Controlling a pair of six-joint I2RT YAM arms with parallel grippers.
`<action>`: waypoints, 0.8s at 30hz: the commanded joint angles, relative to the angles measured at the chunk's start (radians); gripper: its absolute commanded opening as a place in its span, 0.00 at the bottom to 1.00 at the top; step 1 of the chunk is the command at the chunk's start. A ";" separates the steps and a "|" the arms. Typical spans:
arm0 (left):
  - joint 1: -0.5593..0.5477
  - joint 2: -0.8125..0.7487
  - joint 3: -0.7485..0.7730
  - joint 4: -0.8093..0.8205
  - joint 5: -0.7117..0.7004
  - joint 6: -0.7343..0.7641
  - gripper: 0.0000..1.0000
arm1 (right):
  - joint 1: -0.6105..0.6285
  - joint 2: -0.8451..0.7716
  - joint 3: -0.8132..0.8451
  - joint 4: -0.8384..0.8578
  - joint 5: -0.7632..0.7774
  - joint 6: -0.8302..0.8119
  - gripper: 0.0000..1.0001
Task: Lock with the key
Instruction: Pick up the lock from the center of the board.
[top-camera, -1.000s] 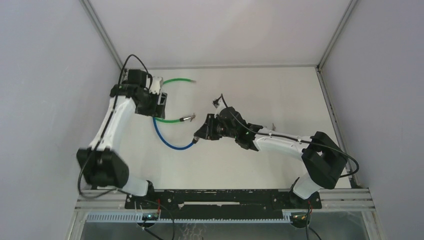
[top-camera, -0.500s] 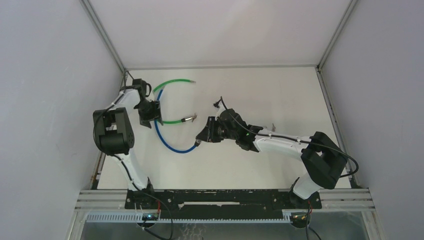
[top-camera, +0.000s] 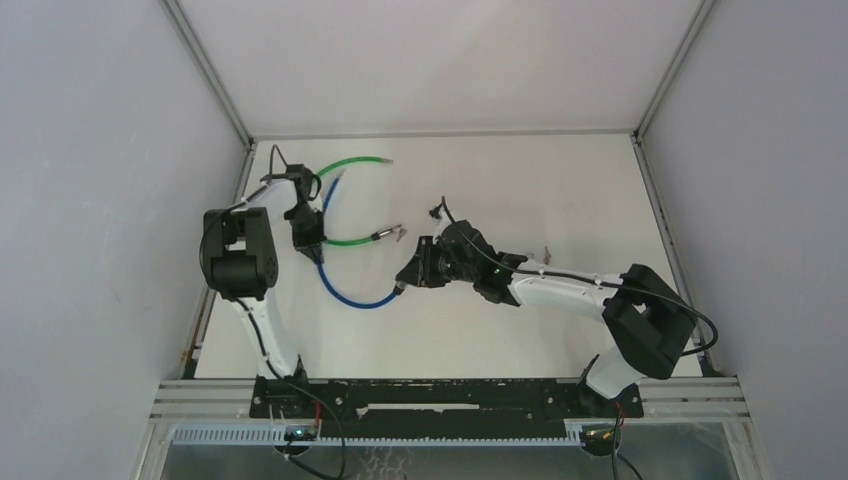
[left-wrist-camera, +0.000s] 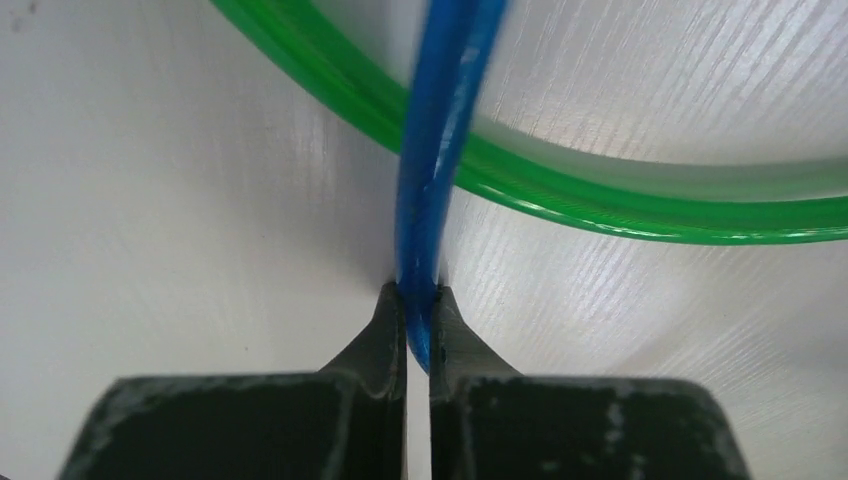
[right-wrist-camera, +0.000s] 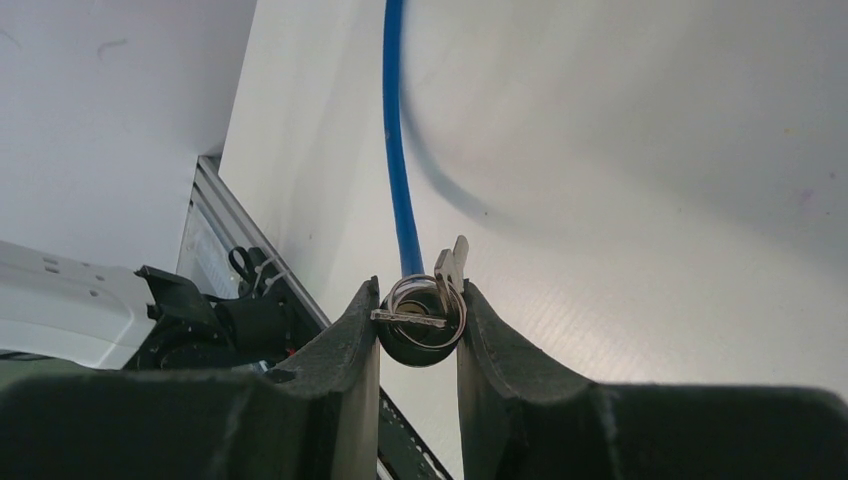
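Right wrist view: both pincers clenched

Right pincer (right-wrist-camera: 418, 300) grips the lock barrel (right-wrist-camera: 420, 340), key (right-wrist-camera: 455, 262) against it, mid-worktop (top-camera: 560, 190). Left pincer (left-wrist-camera: 418, 305) pinches the blue cable (left-wrist-camera: 440, 150) near the left edge, over the green cable (left-wrist-camera: 620, 210).

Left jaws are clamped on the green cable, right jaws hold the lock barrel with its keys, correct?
No. The left jaws are clamped on the blue cable; the green cable only crosses behind it, as the left wrist view shows. The right jaws do hold the lock barrel with its keys.
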 joint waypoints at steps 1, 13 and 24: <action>-0.008 -0.013 0.023 -0.026 0.003 0.023 0.00 | -0.032 -0.072 -0.054 0.092 -0.058 -0.007 0.00; -0.205 -0.484 -0.163 0.010 0.013 0.325 0.00 | -0.083 -0.066 -0.220 0.187 -0.190 -0.158 0.01; -0.400 -0.733 -0.267 0.030 -0.200 0.456 0.00 | -0.118 -0.064 -0.245 0.068 -0.258 -0.233 0.69</action>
